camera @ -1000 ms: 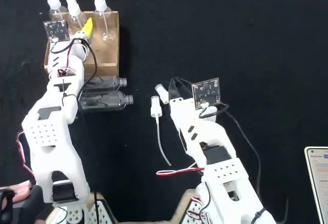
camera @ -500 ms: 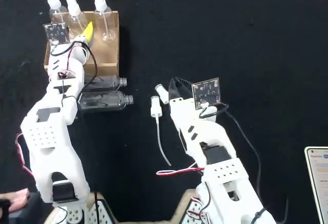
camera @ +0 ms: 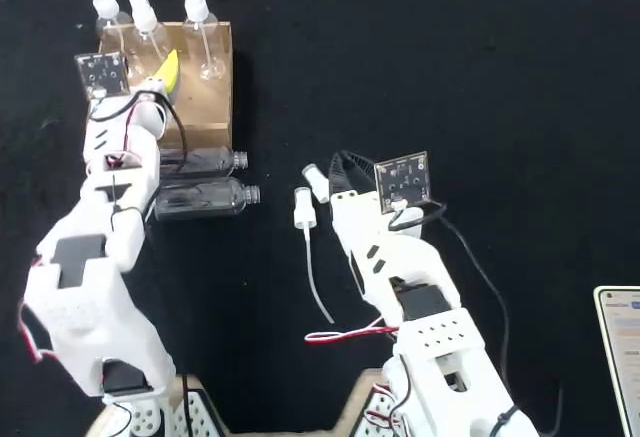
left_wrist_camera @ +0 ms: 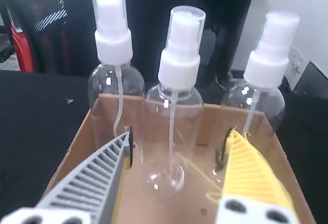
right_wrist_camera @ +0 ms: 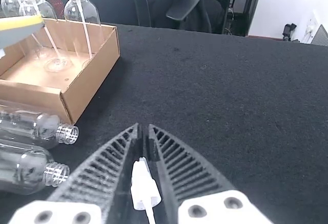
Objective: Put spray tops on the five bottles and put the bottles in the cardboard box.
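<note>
Currently the cardboard box (camera: 205, 107) sits at the upper left of the high view, on the black table (camera: 450, 77). Three capped bottles (camera: 205, 47) stand upright in a row along the box's far wall, each fitted with a white spray top. The left gripper (left_wrist_camera: 179, 136) hangs over the box interior with its jaws apart. Its grey finger is on one side of the middle bottle (left_wrist_camera: 171, 111) and its yellow finger on the other.

Two uncapped bottles (camera: 205, 199) lie on their sides just beside the box's near wall, necks pointing toward the centre of the frame.

The right gripper (right_wrist_camera: 143, 127) is at mid-frame, low over the table, with its jaws closed and empty beside a spray top (right_wrist_camera: 141, 183). A second spray top (camera: 304, 207) lies loose on the table just beside it, its tube trailing toward the lower edge.
</note>
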